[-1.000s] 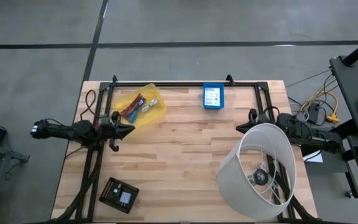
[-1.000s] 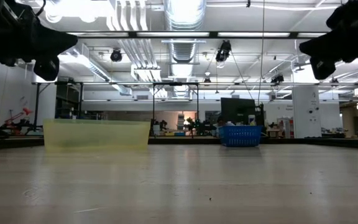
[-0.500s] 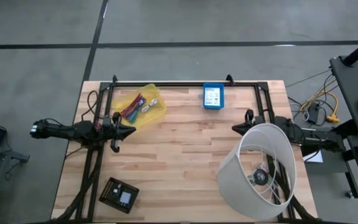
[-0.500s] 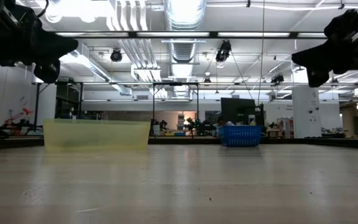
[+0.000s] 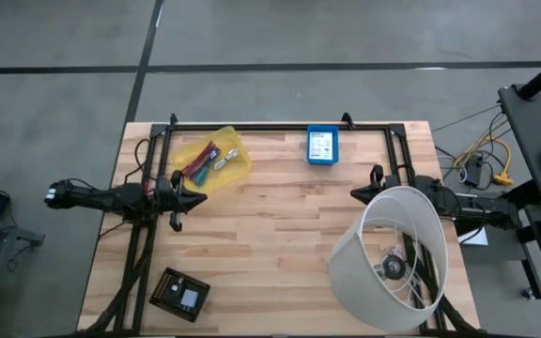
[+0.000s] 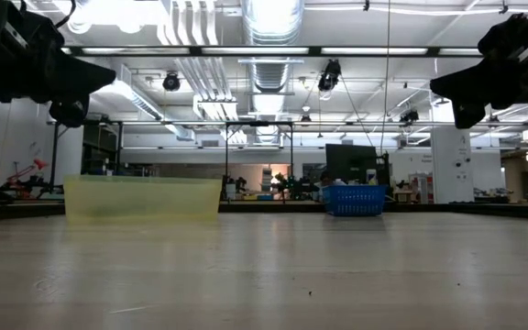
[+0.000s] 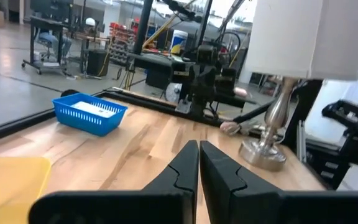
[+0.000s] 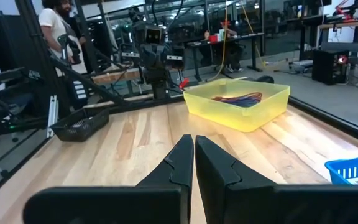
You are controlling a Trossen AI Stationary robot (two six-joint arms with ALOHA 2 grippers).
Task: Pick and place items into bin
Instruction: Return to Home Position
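Both level, left fingers [image 7: 184,167], right fingers [image 8: 180,163] closed

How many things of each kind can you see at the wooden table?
Bins: 3, a yellow plastic bin, a blue plastic bin and a small black basket
White lamp with a big shade: 1
Robot grippers: 2, the left gripper and the right gripper
Total: 6

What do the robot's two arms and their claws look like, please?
Both the left arm and the right arm are slender, jointed and almost black, with a pale spot at the left arm's outer end. The left claw and the right claw each have two matte black fingers tapering to a point, with a small stepped notch along the inner edges.
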